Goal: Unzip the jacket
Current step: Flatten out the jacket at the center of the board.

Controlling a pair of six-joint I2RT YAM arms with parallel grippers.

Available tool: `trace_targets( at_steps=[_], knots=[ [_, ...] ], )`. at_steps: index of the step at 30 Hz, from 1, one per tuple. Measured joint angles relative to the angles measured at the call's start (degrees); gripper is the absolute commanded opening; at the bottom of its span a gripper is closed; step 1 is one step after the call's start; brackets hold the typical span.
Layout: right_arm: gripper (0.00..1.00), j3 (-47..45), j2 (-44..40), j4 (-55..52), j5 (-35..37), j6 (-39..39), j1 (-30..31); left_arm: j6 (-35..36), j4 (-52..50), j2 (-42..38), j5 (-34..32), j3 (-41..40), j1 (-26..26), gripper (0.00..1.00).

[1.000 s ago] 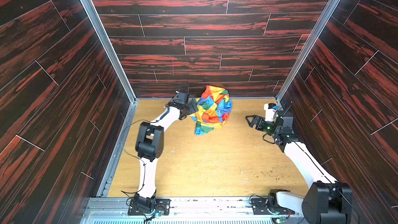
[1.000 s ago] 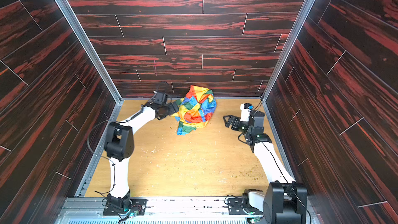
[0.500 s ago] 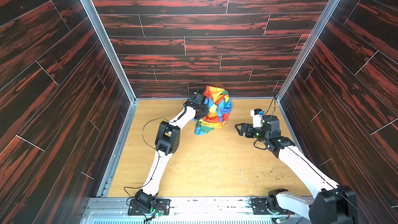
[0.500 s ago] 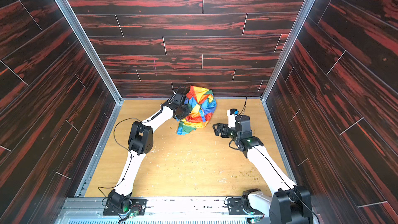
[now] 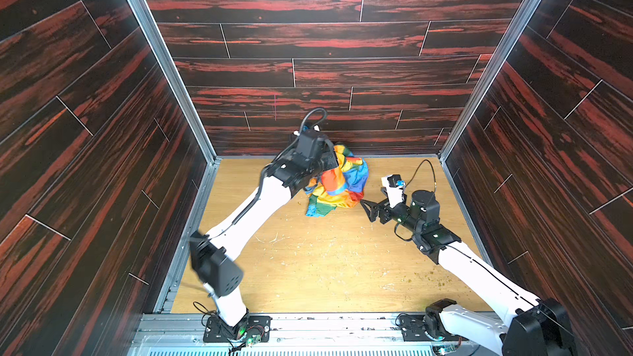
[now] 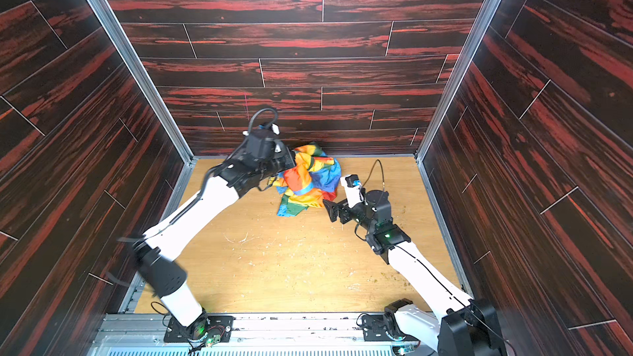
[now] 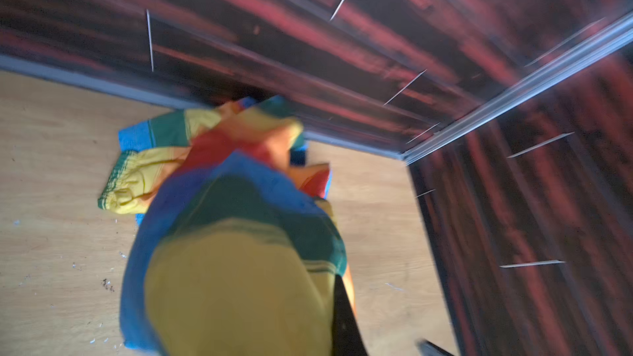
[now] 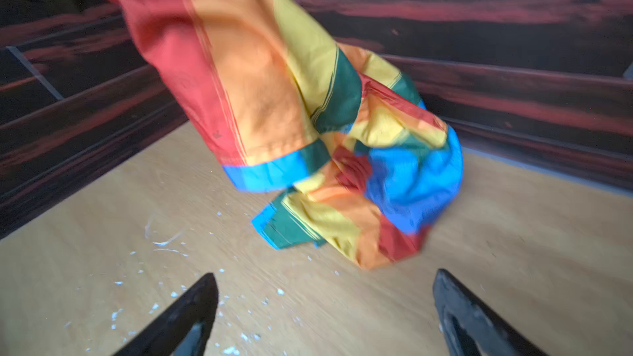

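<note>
closed in from 4 o'clock with right gripper [image 5: 369, 209] spread wide, empty, just beside the jacket [image 5: 344, 184] heaped at 12 o'clock near the back wall [image 5: 342, 114], and beyond, newly clamped left gripper [image 5: 333, 163] on a lifted fold, zipper not yet exposed.

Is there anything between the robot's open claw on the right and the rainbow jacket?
Only wooden tabletop with tiny white flecks lies between the right gripper and the jacket, seen in the right wrist view.
</note>
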Motion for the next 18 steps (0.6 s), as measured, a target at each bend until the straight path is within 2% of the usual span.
trace_targets(
  at_steps=[4, 10, 18],
  knots=[
    [0.99, 1.55, 2.84, 3.93, 0.50, -2.62, 6.71, -1.31, 1.57, -6.88, -2.78, -4.00, -2.05, 0.00],
    [0.98, 1.60, 5.20, 10.21, 4.81, -5.97, 14.36, -2.71, 2.08, -10.19, -5.22, -5.84, -4.26, 0.00],
    [0.98, 9.31, 10.01, 11.32, 8.85, -10.75, 14.88, -2.89, -2.36, -13.40, -4.87, -4.50, -4.55, 0.00]
  ],
)
